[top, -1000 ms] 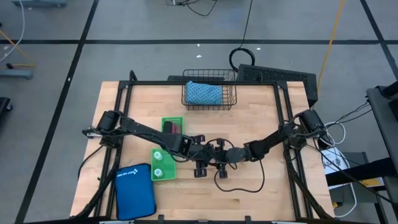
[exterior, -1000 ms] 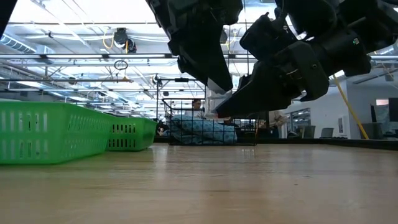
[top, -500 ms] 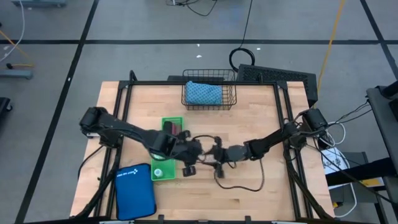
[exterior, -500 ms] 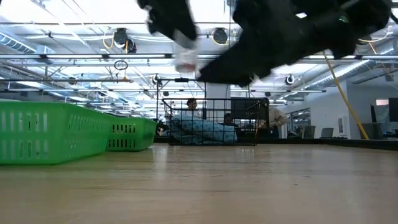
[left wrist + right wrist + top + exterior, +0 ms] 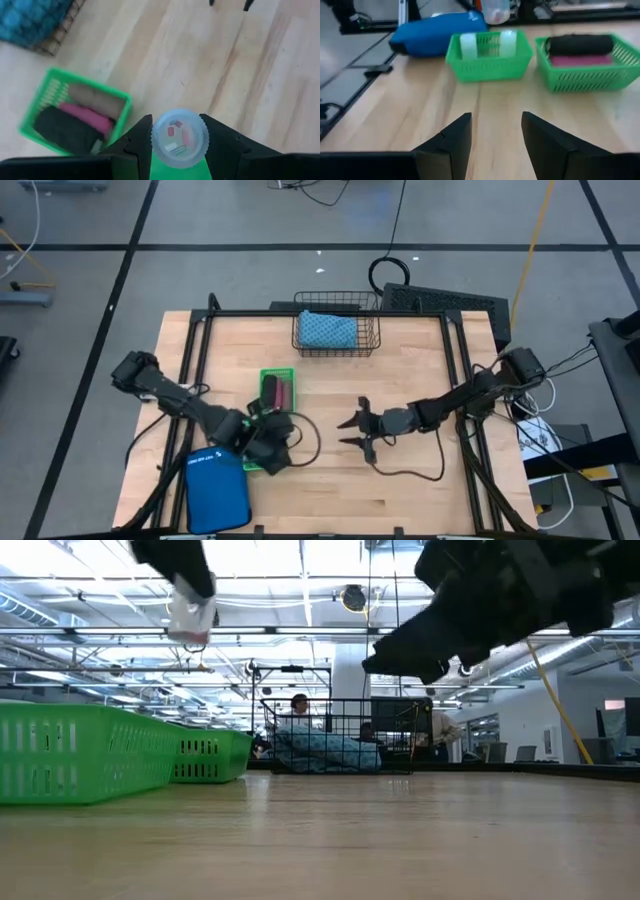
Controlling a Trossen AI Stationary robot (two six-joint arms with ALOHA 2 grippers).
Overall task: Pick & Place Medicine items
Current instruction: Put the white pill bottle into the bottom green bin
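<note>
My left gripper is shut on a small white round bottle and hangs over the near green basket. Two white bottles stand in that basket. The far green basket holds a brown piece, a pink piece and a black piece, lying side by side. My right gripper stands open above the bare middle of the table with nothing between its fingers, pointing toward the baskets. My left gripper pinches the bottle's round side wall between its two fingers, one on each side. The fingers slant down from the table's left. The bottle sits at their ends, lifted clear, above the near basket.
A blue zip pouch lies at the near left, beside the near basket. A wire basket with a blue cloth stands at the far edge. A dark cable hangs in a loop from my right arm. Bare wood lies to the near right.
My left gripper has gone from the table's middle, where it met my right gripper, up and toward the left edge with the bottle, rolling as it went, and now hangs over the near basket. My right gripper has risen a little.
</note>
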